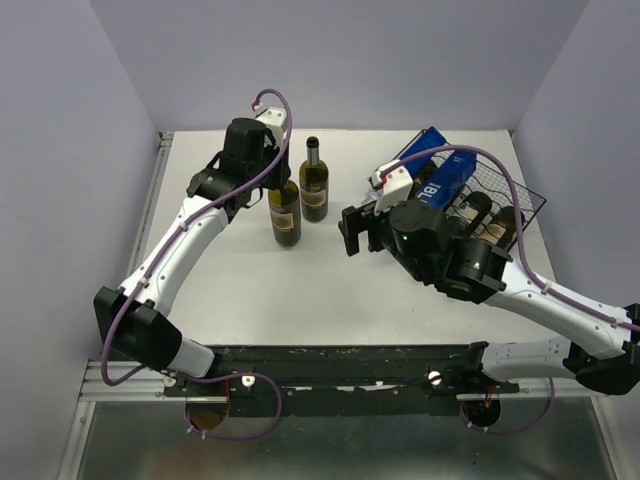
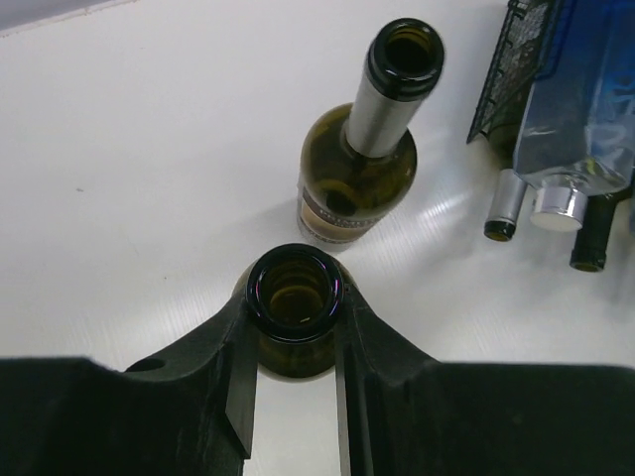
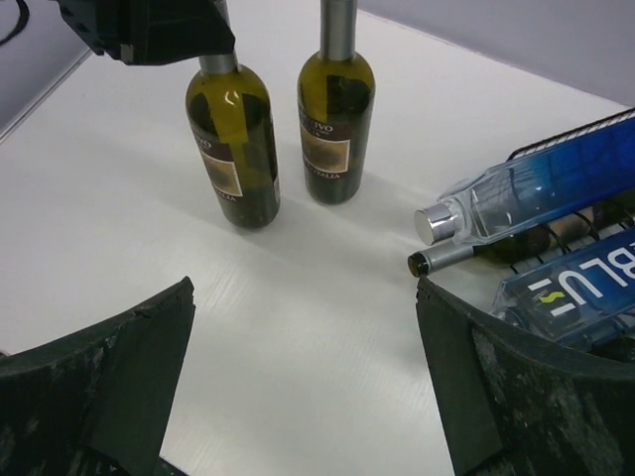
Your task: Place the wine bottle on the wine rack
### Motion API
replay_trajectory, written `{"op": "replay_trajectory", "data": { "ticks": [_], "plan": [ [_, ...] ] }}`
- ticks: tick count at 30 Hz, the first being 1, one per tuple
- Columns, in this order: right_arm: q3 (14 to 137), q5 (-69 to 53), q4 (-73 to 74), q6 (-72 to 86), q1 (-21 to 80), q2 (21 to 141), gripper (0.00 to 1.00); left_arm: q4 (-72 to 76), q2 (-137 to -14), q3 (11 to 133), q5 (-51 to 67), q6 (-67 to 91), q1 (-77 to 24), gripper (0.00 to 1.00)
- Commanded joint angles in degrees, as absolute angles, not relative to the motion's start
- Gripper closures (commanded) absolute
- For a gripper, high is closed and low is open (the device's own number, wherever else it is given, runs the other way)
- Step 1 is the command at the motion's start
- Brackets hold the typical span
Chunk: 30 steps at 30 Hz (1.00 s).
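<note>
A dark green wine bottle [image 1: 286, 218] stands on the white table, a little tilted in the right wrist view [image 3: 238, 149]. My left gripper [image 1: 278, 186] is shut on its neck, the two fingers pressing both sides of the open mouth [image 2: 295, 295]. A second, matching bottle [image 1: 314, 188] stands upright just beside it, free. The black wire wine rack [image 1: 527, 203] sits at the right and holds several bottles lying down. My right gripper [image 1: 350, 232] is open and empty, between the bottles and the rack.
On the rack lie blue-tinted clear bottles [image 3: 536, 193] and dark bottles [image 1: 478, 212], their necks pointing left past the rack's edge [image 2: 506, 59]. Purple-grey walls close the table at the back and sides.
</note>
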<state>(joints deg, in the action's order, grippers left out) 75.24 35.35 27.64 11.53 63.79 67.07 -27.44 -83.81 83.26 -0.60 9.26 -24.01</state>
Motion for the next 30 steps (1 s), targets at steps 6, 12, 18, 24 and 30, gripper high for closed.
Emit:
{"op": "replay_trajectory", "data": {
  "ticks": [6, 12, 18, 24, 30],
  "plan": [
    [68.7, 24.1, 13.8, 6.8, 64.0, 66.8, 0.00, -40.9, -72.3, 97.0, 13.4, 5.4, -25.8, 1.00],
    [63.2, 16.7, 3.4, 1.9, 64.0, 67.0, 0.00, -46.7, -68.4, 102.0, 23.7, 5.8, -25.9, 1.00],
    [60.0, 10.4, -4.8, -1.9, 63.9, 69.2, 0.00, -47.6, -66.0, 105.8, 35.0, 8.3, -26.0, 1.00],
    [59.3, 11.1, -6.9, -3.4, 64.0, 72.0, 0.00, -45.3, -63.8, 105.8, 40.4, 10.7, -26.0, 1.00],
    [59.2, 13.3, -6.9, -4.4, 64.0, 72.2, 0.03, -44.3, -62.6, 105.3, 40.7, 11.2, -26.0, 1.00]
  ]
}}
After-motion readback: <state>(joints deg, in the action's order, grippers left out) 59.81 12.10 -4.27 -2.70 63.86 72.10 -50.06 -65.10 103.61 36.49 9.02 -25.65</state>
